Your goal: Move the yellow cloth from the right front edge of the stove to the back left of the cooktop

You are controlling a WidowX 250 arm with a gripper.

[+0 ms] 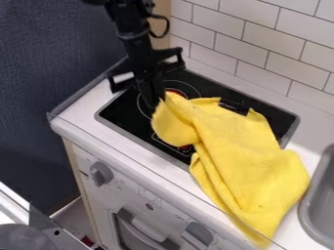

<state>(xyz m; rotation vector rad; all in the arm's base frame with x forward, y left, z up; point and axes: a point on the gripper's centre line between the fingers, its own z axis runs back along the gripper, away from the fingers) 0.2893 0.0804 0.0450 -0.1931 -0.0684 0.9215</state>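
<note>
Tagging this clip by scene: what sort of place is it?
Looks like a toy or mock-up kitchen: a black stove top set in a white counter, a white tiled wall behind, and part of a grey sink at the right edge.

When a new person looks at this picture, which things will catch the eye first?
First, surely, the big yellow cloth, spread in folds over part of the black stove and onto the white counter toward the sink. Next, the black gripper, hanging from the top over the stove's left part, its lower end against the cloth's upper left part.
</note>
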